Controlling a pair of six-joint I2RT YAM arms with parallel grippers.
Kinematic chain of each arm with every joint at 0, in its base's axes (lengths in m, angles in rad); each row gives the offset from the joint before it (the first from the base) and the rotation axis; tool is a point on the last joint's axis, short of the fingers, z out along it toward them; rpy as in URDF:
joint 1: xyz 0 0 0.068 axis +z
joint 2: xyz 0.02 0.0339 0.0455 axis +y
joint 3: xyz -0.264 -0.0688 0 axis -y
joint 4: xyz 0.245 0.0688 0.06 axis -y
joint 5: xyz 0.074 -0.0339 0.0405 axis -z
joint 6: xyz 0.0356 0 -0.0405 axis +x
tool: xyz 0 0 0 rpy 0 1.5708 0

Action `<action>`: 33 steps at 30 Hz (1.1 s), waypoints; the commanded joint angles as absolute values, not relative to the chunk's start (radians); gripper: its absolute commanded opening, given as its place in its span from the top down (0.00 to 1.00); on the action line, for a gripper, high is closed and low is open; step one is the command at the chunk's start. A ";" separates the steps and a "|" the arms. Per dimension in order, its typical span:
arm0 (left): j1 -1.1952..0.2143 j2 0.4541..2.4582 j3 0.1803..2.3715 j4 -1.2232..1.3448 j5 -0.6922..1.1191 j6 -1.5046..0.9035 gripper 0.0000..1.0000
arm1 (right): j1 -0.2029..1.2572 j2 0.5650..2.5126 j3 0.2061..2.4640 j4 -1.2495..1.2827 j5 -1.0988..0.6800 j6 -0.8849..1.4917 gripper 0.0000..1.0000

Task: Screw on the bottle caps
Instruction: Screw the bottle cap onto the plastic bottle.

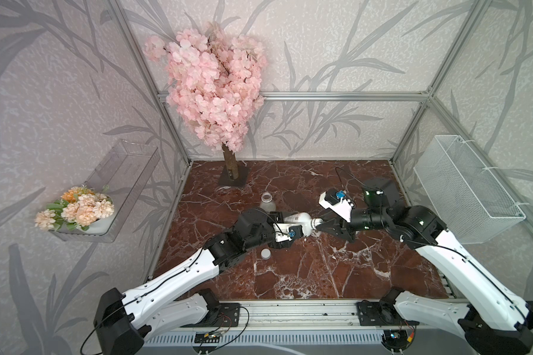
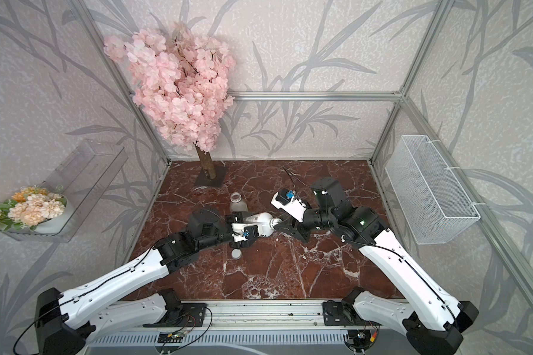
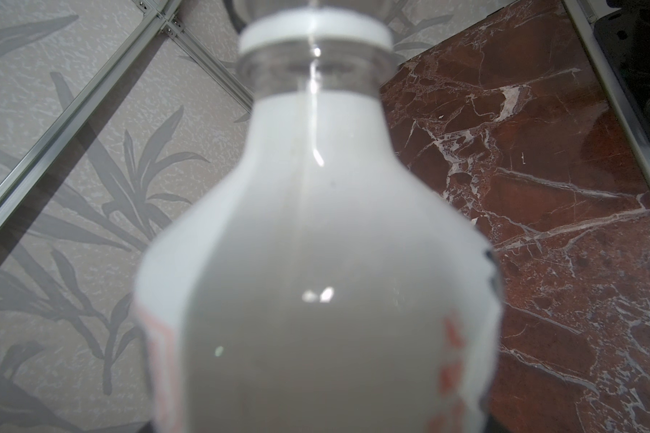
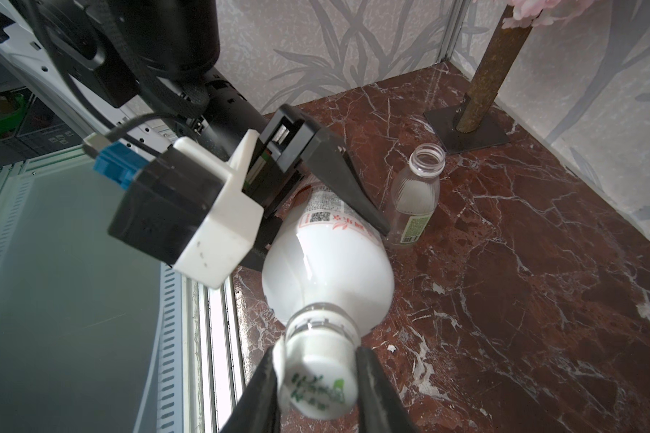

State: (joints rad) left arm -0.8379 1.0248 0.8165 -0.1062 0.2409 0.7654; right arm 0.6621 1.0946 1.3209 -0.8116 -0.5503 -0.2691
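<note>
The tabletop (image 1: 320,270) is red-brown marble with white veins, boxed in by an aluminium frame and walls papered with grey leaves. At the back stands a pink blossom tree (image 1: 216,83) on a dark base plate. A clear shelf (image 1: 120,172) carrying a flower bunch (image 1: 77,209) hangs on one side wall, and a white wire basket (image 1: 462,190) on the other.

In both top views the two arms meet near the middle of the table. The left gripper (image 1: 290,226) is clamped across the body of the white bottle (image 1: 299,222), which lies on its side with its neck toward the right arm. The right gripper (image 1: 322,223) is at that neck. The clear bottle (image 1: 266,201) stands upright and uncapped just behind the left gripper. The plain cap (image 1: 265,253) lies flat on the marble in front of it, apart from both.

Only the right wrist view settles the grip at the neck: both dark fingers (image 4: 368,375) press the sides of the printed cap (image 4: 318,382), which sits on the white bottle's mouth — its green print faces the camera. That view also shows the clear bottle's green label (image 4: 413,228) and the left gripper's finger (image 4: 346,180) along the white bottle's label.

The left wrist view gives a blurred close look up the white bottle (image 3: 316,262) — red marks at the label's edges, a white band at the neck.
</note>
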 commanded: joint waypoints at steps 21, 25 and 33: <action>-0.862 0.987 0.699 0.322 -0.085 0.992 0.36 | 0.645 1.200 1.319 -0.667 -0.643 0.539 1.00; -0.869 1.001 0.680 0.389 -0.131 1.035 0.36 | 0.625 1.195 1.288 -0.588 -0.676 0.679 1.00; -0.871 1.031 0.675 0.410 -0.151 1.097 0.36 | 0.621 1.193 1.204 -0.383 -0.733 0.908 1.00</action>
State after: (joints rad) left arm -0.8509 1.0195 0.6628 0.2825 -0.1867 1.0542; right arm 0.5915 1.1835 1.2243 -0.4820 -0.6308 0.7990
